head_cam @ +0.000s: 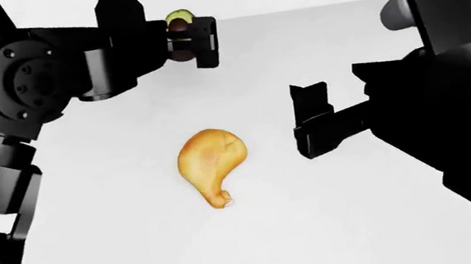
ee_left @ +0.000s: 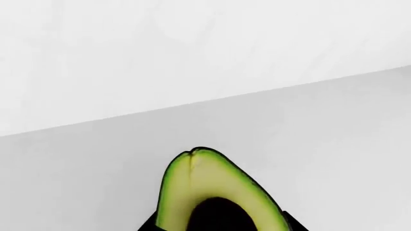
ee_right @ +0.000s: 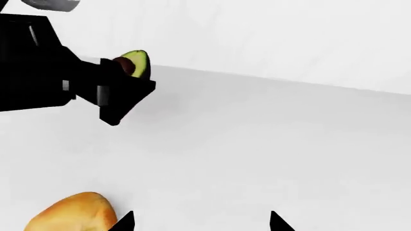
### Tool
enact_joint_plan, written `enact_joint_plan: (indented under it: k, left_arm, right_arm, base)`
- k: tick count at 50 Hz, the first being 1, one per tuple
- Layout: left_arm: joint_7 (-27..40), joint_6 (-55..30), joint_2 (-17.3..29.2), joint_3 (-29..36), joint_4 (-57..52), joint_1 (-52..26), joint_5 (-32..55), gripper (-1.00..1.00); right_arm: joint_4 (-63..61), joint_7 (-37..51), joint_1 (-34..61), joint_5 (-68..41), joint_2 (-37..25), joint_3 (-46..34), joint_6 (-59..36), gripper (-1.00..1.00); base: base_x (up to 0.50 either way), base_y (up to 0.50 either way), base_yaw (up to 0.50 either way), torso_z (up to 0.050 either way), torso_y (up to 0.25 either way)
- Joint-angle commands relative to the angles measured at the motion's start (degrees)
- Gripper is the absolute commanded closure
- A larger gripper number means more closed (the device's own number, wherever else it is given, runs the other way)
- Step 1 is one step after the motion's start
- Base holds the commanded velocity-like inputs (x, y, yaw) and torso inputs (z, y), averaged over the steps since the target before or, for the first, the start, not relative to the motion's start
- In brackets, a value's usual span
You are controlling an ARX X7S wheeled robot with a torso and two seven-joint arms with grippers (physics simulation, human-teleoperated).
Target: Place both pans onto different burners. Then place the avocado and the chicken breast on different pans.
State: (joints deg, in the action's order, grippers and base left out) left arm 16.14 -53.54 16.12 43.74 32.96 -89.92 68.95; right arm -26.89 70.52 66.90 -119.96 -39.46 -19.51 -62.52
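While the left pincer (head_cam: 189,40) is gripping the avocado (head_cam: 179,19), the right pincer (head_cam: 313,121) is hanging open beside the chicken breast (head_cam: 209,164) on the surface (head_cam: 117,211).

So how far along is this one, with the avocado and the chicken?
Nothing looks finished: no pans or burners appear in any view. In hand: the left gripper holds the avocado half above the white counter. The chicken breast lies on the counter, with the right gripper open beside it. Both placements remain.
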Motion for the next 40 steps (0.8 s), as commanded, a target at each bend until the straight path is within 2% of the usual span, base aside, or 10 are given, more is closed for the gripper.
enact_joint_plan:
  k: [1,8,14,21,27,40]
  left_arm:
    - [5.7,1.9,2.6,-2.2,-4.6,1.1,0.6,1.0]
    - [9.2,2.2,2.7,-2.8,-4.5,1.2,0.4,1.0]
    - [11.1,2.4,3.3,-3.5,-5.4,1.5,0.6,1.0]
    - [11.7,2.4,2.7,-3.1,-4.7,1.2,0.1,1.0]
    - [12.8,2.1,3.1,-3.5,-5.5,1.2,0.6,1.0]
    - [13.9,4.0,4.3,-4.4,-7.5,2.4,0.4,1.0]
  right_arm:
    - [-8.0,13.9,1.6,-15.7,2.0,-4.0,11.3,-1.0]
    - [-14.3,19.1,4.3,-19.6,2.4,-8.7,23.1,-1.0]
    - [-23.9,19.3,16.8,-18.5,0.3,-25.6,42.8,-1.0]
    - [-28.0,19.2,24.7,-15.9,3.0,-37.2,54.8,-1.0]
    - [-28.3,18.7,27.6,-13.5,6.6,-45.5,59.2,-1.0]
    - [-21.1,11.5,24.1,-9.5,7.7,-50.6,55.6,-1.0]
  base:
    - [0.0,0.0,0.0,0.0,0.0]
    - [0.0,0.0,0.0,0.0,0.0]
    - [0.0,0.0,0.0,0.0,0.0]
    - [0.0,0.0,0.0,0.0,0.0]
    - [0.0,0.0,0.0,0.0,0.002]
    - [0.0,0.0,0.0,0.0,0.0]
